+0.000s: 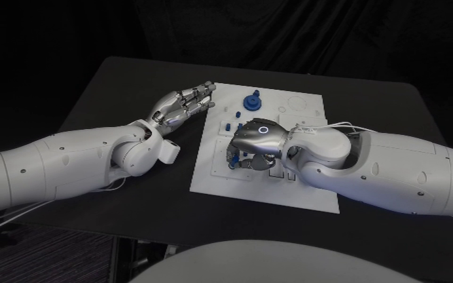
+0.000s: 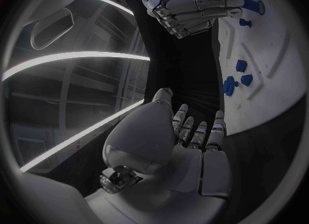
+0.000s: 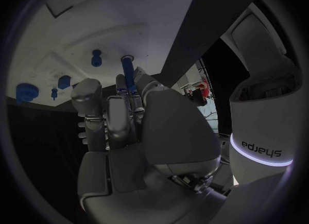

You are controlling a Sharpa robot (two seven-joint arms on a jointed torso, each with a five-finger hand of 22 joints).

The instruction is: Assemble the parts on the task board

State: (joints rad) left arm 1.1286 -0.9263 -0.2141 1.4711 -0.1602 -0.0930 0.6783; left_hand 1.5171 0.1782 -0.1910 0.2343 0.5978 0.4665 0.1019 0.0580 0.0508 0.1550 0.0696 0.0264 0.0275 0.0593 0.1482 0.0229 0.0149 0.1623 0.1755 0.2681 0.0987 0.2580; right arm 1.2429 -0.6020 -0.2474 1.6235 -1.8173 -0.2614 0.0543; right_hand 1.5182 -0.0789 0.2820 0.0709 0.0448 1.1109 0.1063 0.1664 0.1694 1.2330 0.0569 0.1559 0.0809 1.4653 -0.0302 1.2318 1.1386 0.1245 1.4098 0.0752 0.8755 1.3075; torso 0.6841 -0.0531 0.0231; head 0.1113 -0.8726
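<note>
The white task board (image 1: 247,188) lies in the middle of the black table. My right hand (image 1: 253,149) hovers over its near left part, fingers curled down around a long blue peg (image 3: 126,70) whose tip points at the board (image 3: 84,23). In the left wrist view the same peg (image 2: 252,5) sticks out of the curled right hand (image 2: 193,5). My left hand (image 1: 184,106) hovers at the board's left edge, fingers straight and holding nothing. A blue round part (image 1: 252,101) stands at the far side of the board.
Several small blue parts (image 2: 230,85) sit on the board (image 2: 270,54) near its left edge, others (image 3: 64,81) near the right hand's fingertips. Bare black table (image 1: 113,86) surrounds the board. My right forearm (image 1: 378,165) covers the board's right half.
</note>
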